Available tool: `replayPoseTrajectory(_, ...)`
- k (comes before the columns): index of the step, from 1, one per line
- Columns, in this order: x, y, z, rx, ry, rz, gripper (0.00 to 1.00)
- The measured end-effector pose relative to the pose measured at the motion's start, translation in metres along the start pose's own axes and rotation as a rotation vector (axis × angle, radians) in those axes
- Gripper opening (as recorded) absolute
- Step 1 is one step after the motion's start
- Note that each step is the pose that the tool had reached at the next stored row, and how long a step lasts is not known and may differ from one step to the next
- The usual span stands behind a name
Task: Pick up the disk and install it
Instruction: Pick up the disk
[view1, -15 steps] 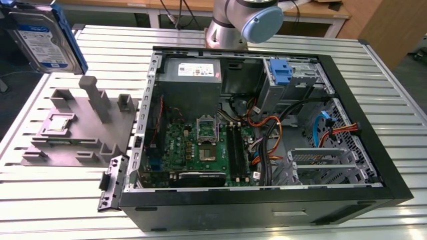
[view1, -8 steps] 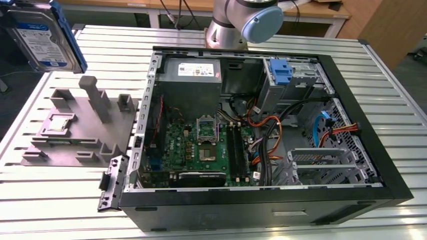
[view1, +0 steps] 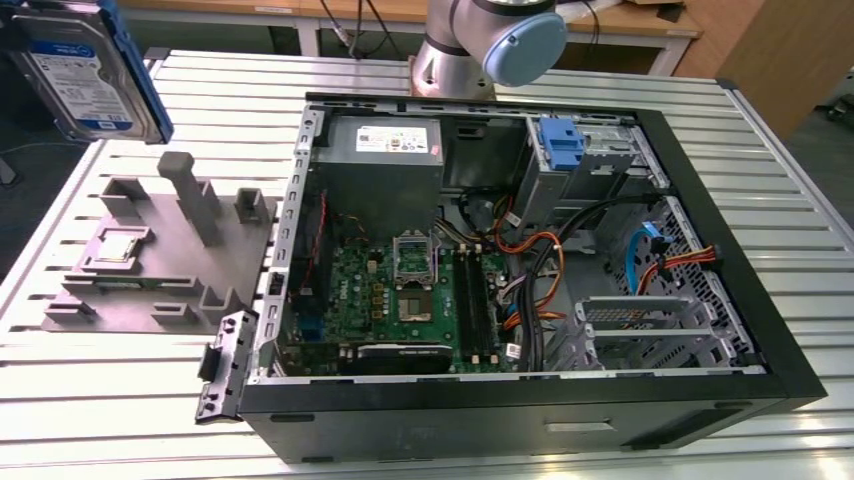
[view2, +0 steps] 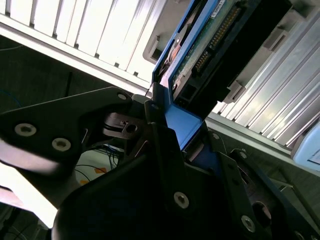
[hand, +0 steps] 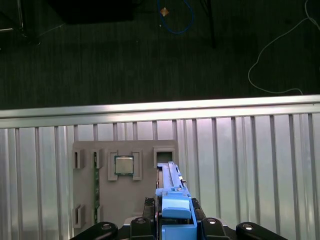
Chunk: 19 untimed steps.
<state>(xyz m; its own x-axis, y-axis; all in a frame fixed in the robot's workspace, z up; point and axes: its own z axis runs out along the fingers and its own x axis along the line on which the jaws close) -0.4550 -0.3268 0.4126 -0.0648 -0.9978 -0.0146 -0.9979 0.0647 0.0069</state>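
**A:** Gripping is done where?
**B:** On the blue plastic bracket (hand: 175, 207). The flat silver-grey labelled disk (view1: 78, 75) is clamped in the black hand (view2: 182, 119), and in the exterior view it is raised at ten o'clock of the open black computer case (view1: 534, 405).
**A:** Advice?
**B:** Tilt is best avoided.

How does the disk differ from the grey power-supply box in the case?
The disk hangs in the air outside the case, held by the hand; the power-supply box sits inside the case. The disk has a blue bracket around it; the box has none. The disk's label is white and blue; the box's sticker is white. Both are rectangular and labelled.
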Motion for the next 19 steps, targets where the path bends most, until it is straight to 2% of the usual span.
replayPoseTrajectory(19, -0.0001, 0.0, -0.0081, 0.0, -0.0003, 0.0, 0.37)
